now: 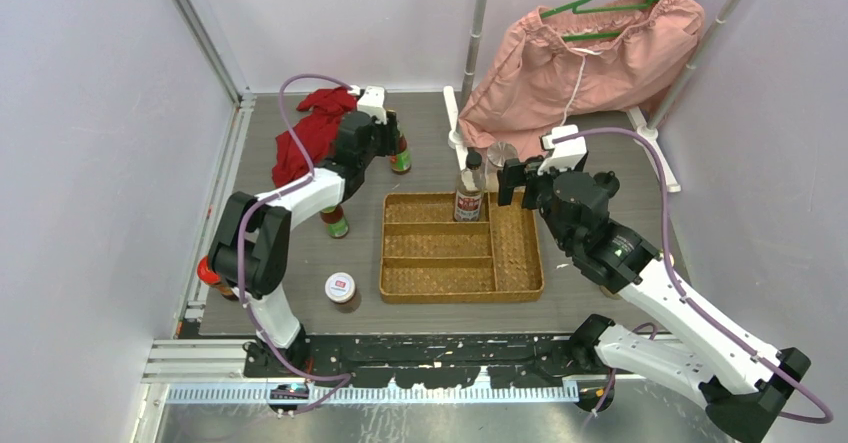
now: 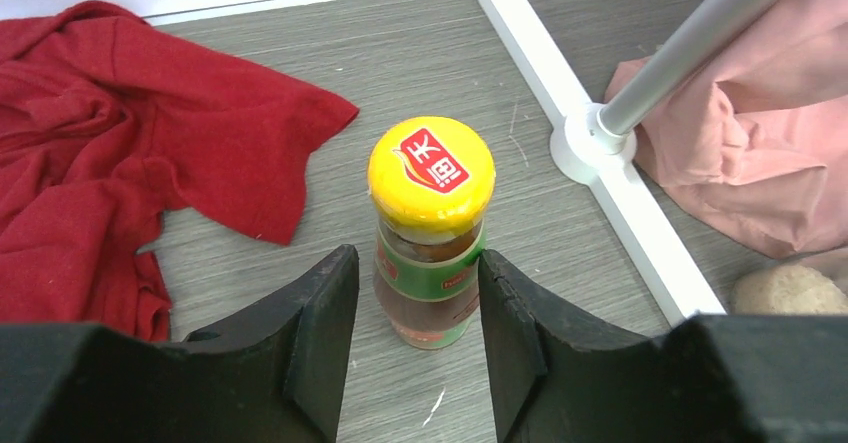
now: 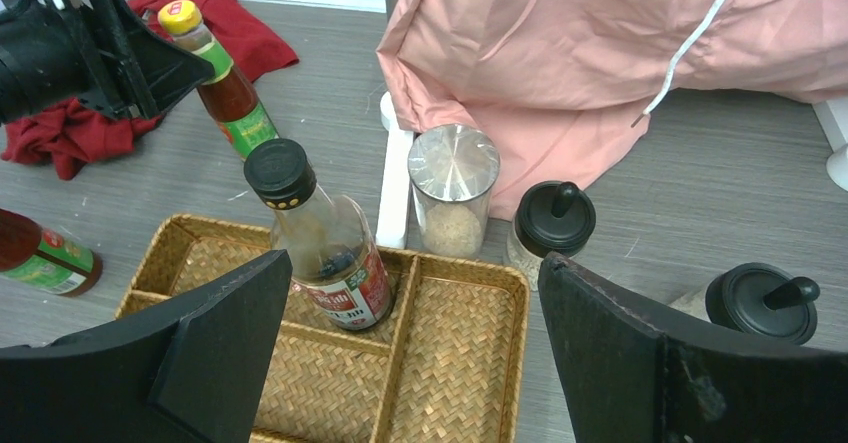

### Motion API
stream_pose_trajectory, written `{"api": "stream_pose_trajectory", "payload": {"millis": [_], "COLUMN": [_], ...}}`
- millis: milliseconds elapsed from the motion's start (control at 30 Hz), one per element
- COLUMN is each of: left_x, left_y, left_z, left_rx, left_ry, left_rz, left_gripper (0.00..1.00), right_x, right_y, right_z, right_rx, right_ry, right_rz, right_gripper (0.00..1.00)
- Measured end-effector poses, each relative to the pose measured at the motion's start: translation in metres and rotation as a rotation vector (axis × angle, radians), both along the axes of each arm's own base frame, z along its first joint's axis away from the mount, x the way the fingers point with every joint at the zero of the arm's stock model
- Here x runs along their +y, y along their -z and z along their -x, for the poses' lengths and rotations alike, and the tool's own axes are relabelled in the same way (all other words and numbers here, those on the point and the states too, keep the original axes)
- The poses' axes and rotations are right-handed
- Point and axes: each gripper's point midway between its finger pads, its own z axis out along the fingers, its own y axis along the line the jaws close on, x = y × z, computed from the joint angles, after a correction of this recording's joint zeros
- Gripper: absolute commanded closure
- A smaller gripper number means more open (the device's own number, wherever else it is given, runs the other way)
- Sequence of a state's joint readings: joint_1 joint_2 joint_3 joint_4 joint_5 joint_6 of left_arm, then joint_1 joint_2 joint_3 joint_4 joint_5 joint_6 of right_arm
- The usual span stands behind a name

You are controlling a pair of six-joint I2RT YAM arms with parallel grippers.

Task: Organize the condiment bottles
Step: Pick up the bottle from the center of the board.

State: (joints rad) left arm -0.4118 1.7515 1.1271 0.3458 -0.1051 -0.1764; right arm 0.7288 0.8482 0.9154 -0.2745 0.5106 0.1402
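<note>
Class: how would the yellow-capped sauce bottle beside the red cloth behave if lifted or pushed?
The yellow-capped sauce bottle looks tall and narrow, so a high push may tip it. It seems nearly full, probably heavy for its size. Smooth walls might slip.

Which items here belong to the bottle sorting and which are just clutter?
Job: yellow-capped sauce bottle, black-capped clear bottle, silver-lidded jar, black-lidded shaker, white-lidded jar, wicker tray.
Lying about: red cloth, pink garment, green hanger.
</note>
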Motion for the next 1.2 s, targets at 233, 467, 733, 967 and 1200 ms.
{"api": "stream_pose_trajectory", "payload": {"millis": [233, 467, 733, 967, 1200], "left_x": [-0.011, -0.019, -0.020, -0.021, -0.024], "left_y": [-0.001, -0.006, -0.006, -0.007, -0.008], "left_z": [0.004, 0.006, 0.006, 0.005, -0.003], "left_rx": [0.007, -0.004, -0.037, -0.067, -0.107], "left_ry": [0.078, 0.113, 0.110, 0.109, 0.112], "left_rz": [0.027, 0.054, 0.098, 0.117, 0.133], "left_gripper": [0.53, 0.50, 0.59, 0.60, 0.67], "right_x": [0.004, 0.005, 0.006, 0.009, 0.014], "right_y": [0.006, 0.011, 0.022, 0.028, 0.042], "right_z": [-0.001, 0.000, -0.001, -0.002, -0.005], "right_rx": [0.019, 0.030, 0.053, 0.067, 0.101], "right_ry": [-0.007, -0.010, -0.012, -0.017, -0.029], "right_rz": [-0.011, -0.011, 0.008, 0.018, 0.040], "right_gripper": [0.00, 0.00, 0.00, 0.00, 0.00]}}
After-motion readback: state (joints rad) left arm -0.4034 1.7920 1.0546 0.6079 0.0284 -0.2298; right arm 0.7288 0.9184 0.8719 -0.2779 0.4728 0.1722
